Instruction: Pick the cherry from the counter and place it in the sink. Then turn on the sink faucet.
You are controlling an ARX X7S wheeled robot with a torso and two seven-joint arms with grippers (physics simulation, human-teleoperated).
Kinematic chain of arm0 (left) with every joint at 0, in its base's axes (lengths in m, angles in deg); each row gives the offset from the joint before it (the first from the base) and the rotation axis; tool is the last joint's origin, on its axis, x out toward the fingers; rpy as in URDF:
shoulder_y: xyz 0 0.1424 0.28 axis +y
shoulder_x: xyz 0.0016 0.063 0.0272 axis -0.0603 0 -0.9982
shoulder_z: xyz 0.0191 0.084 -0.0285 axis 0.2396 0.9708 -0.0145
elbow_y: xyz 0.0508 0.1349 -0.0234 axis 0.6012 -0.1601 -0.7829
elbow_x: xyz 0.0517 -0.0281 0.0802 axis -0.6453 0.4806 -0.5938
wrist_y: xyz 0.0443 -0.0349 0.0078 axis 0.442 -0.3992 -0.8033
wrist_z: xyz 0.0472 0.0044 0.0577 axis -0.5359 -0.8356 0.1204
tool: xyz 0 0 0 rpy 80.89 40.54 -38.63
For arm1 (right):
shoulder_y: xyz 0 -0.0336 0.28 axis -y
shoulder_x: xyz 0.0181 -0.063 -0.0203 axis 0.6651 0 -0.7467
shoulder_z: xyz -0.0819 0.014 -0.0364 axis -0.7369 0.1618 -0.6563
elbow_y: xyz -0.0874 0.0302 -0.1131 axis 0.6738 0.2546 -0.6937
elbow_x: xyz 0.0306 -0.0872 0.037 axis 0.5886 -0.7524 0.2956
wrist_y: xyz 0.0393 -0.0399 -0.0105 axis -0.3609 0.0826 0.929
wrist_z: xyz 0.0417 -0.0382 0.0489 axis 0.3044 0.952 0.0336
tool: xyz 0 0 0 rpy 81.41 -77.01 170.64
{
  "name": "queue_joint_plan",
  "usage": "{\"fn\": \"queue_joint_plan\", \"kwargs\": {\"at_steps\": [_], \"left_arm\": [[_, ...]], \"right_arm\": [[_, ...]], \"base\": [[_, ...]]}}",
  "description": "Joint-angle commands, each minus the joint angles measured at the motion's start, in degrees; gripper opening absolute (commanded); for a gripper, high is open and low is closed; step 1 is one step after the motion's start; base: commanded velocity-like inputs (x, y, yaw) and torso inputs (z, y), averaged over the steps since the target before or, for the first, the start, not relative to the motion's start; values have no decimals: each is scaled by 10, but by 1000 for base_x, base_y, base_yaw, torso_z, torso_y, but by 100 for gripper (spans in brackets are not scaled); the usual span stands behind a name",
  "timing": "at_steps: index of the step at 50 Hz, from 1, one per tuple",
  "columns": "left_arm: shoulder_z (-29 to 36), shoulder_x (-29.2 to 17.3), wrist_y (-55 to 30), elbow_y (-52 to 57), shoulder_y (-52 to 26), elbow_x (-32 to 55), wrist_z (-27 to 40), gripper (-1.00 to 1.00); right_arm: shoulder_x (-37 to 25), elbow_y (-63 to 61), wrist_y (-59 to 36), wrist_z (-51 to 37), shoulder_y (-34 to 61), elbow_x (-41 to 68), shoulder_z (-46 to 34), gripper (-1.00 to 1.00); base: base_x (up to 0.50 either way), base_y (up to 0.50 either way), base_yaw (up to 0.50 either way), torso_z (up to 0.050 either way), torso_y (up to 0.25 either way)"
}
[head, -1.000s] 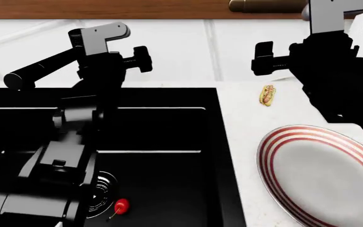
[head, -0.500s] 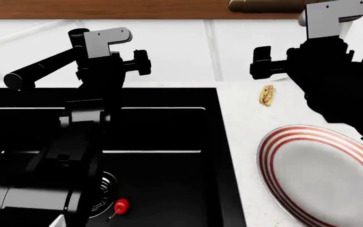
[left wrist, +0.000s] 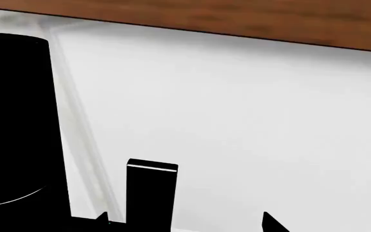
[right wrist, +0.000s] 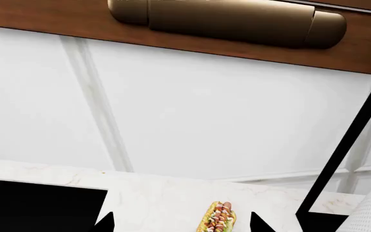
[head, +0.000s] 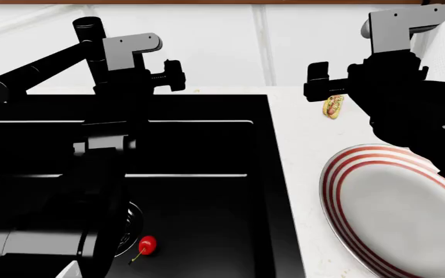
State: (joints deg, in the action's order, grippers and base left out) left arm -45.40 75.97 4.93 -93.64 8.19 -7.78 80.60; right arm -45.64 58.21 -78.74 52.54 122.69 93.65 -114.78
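Observation:
The cherry (head: 146, 245) lies on the floor of the black sink (head: 207, 150), beside the ribbed drain (head: 130, 227). The black faucet (head: 88, 40) stands at the sink's back left, its spout angled to the left. My left gripper (left wrist: 185, 226) is open and empty, right by the faucet post (left wrist: 15, 130). A short black bar (left wrist: 150, 193), apparently the lever handle, stands between its fingertips. My right gripper (right wrist: 182, 226) is open and empty above the white counter (head: 300, 150), over the hot-dog item.
A small hot-dog item (head: 332, 106) lies on the counter at the back, also in the right wrist view (right wrist: 219, 217). A grey plate with red rings (head: 393, 202) sits to the right of the sink. A white tiled wall (head: 284, 46) rises behind.
The head view has tilted down, so the wooden band at the top has almost left the picture. My left gripper sits lower against the faucet post. My right gripper has shifted slightly towards the hot-dog item.

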Motion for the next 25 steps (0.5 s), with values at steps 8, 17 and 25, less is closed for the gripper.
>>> {"fn": "queue_joint_plan", "kwargs": {"at_steps": [8,17,25], "left_arm": [[-20,0,27,0,-6,-15,11,100],[19,1,35,0,-3,3,4,100],[13,0,35,0,4,-8,-1,100]], "right_arm": [[-3,-5,1,3,-4,1,-1,100],[-2,-7,1,4,-4,1,-2,100],[-3,-8,1,5,-5,2,-2,100]], "base": [[0,0,0,0,0],[0,0,0,0,0],[0,0,0,0,0]]}}
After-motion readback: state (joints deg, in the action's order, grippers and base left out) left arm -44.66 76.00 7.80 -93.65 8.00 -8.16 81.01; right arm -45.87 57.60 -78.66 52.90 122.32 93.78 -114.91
